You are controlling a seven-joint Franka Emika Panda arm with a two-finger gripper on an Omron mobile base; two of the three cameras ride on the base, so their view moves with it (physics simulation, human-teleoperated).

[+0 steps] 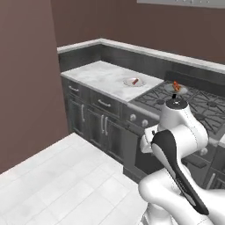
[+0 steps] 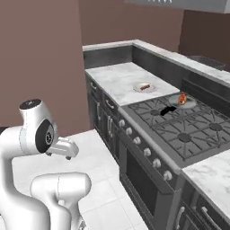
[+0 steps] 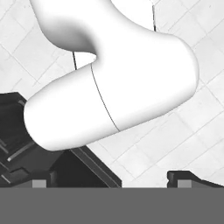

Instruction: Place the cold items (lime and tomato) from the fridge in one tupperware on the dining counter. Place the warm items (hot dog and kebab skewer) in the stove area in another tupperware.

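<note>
Hot dog (image 1: pixel 135 81): on counter plate, well away from jaws. Skewer (image 2: pixel 182 98): on stove plate, likewise far. Gripper (image 3: pixel 109 180): jaws wide, holding nothing, pointed floorward. Nothing packed yet; everything left.

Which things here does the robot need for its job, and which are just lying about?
For the job: what looks like the hot dog, on the counter; the kebab skewer, on the stove.

Just there: the counter plate and the stove plate under them; the cupboard doors below.
</note>
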